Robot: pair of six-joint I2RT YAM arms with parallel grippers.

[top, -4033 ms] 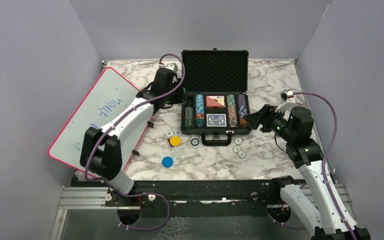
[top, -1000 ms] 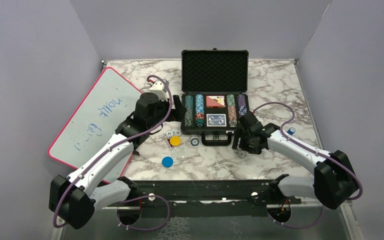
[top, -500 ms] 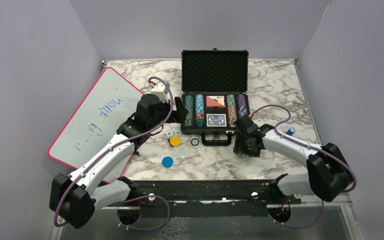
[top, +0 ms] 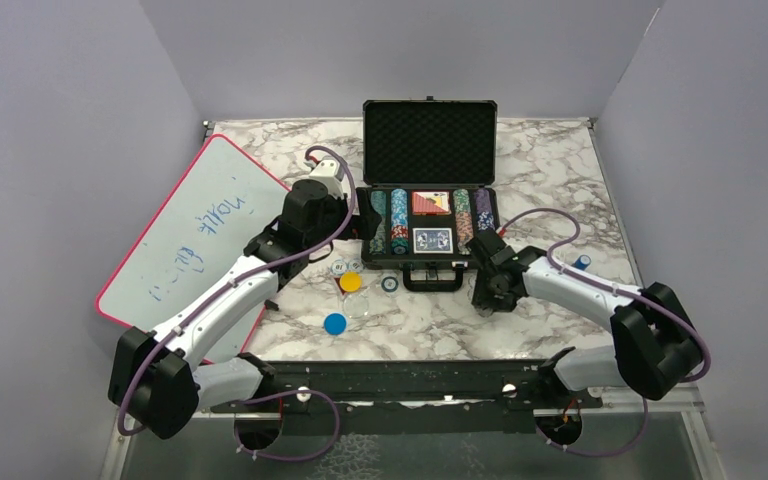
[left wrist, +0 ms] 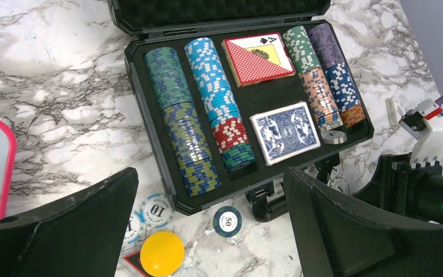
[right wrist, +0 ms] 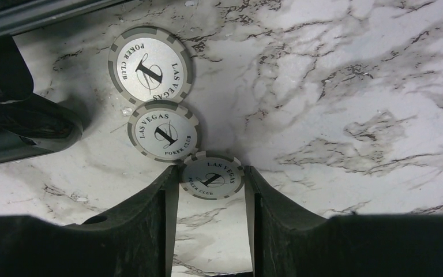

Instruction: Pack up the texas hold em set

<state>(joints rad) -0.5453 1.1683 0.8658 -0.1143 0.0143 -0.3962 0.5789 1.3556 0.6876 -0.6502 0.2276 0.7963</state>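
The black briefcase [top: 430, 140] lies open at the back, its tray [left wrist: 150, 115] filled with rows of poker chips [left wrist: 181, 133], a red deck [left wrist: 258, 57] and a blue deck [left wrist: 284, 131]. My left gripper [left wrist: 210, 173] hovers open over the case's front left corner, above a loose 50 chip [left wrist: 227, 221], a 10 chip [left wrist: 155, 210] and a yellow button [left wrist: 161, 253]. My right gripper [right wrist: 211, 173] is low on the table right of the case handle. Its fingers press both sides of a grey chip [right wrist: 211, 178] lying flat. Two more grey chips [right wrist: 162, 131] lie just beyond it.
A red-edged whiteboard [top: 190, 235] leans at the left under the left arm. A blue button [top: 335, 323] lies nearer the front edge. One grey chip [left wrist: 333, 137] rests in the case by the right chip row. A small blue-capped object [top: 582, 262] sits at the far right.
The right gripper's jaws have closed in onto the nearest grey chip. The left gripper has shifted slightly toward the case and opened wide.
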